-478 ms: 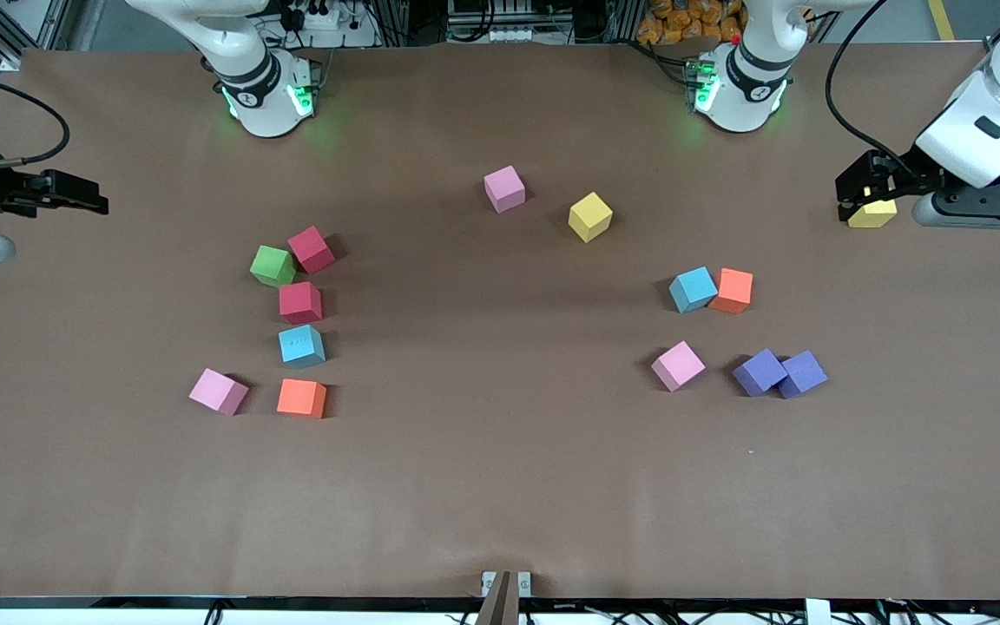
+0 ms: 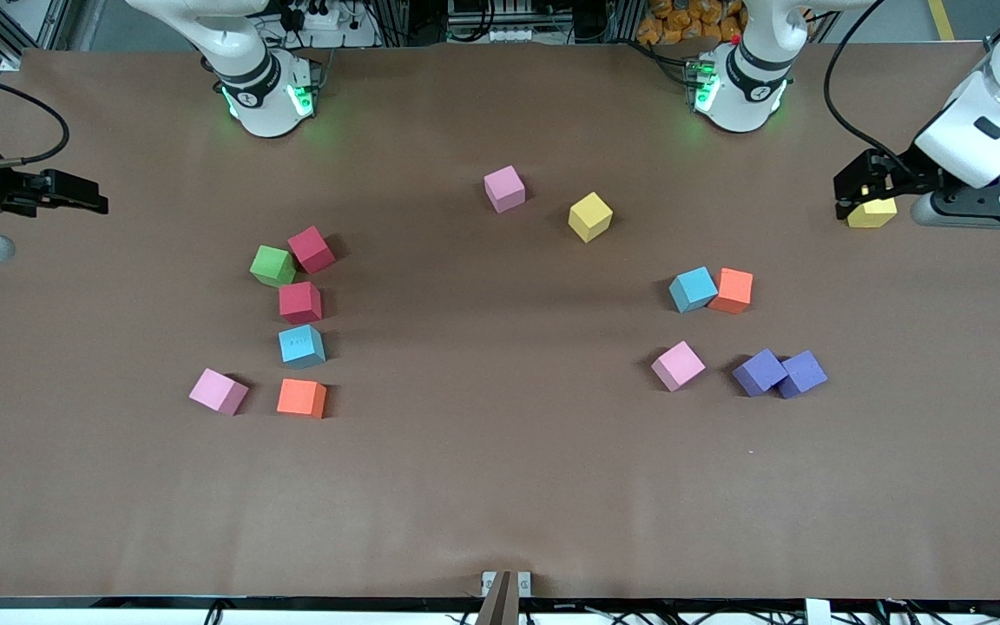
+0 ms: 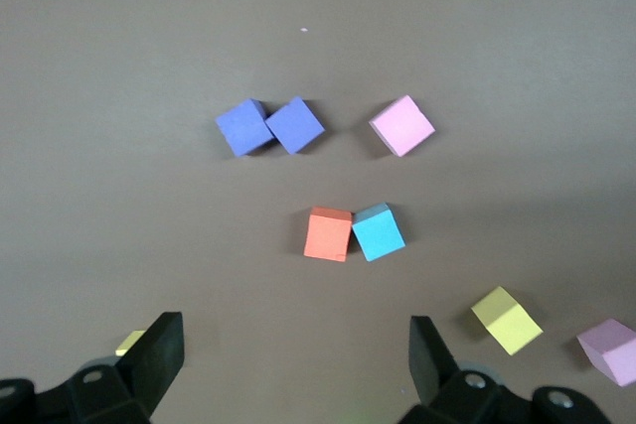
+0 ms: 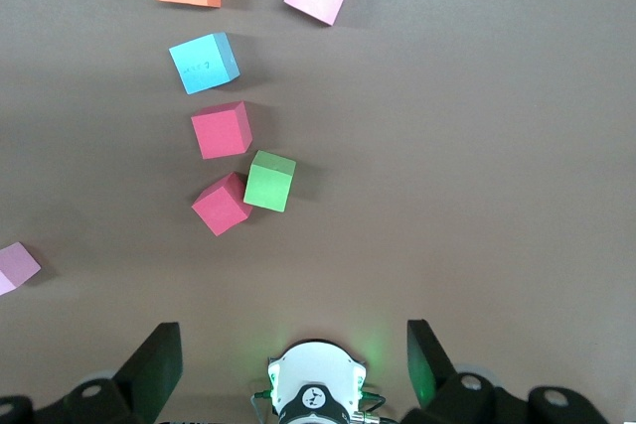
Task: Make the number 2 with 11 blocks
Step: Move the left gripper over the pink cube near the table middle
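Fourteen small matte foam cubes [image 2: 301, 302] lie scattered in loose clusters on brown table paper [image 2: 500, 486], no digit begun, while left gripper [image 2: 863, 193] and right gripper [image 2: 75, 193] wait at opposite table ends, jaws wide and empty, presumably clearing the workspace

**Both arms hanging wide with grippers spread**

The left arm is reaching out over its own end of the tabletop, its left gripper [image 2: 851, 187] hanging in the air with fingers [image 3: 159, 354] spread apart and gripping nothing. The right arm is waiting over the right arm's end, its right gripper [image 2: 88, 195] likewise spread wide, fingers [image 4: 159, 359] gripping nothing.
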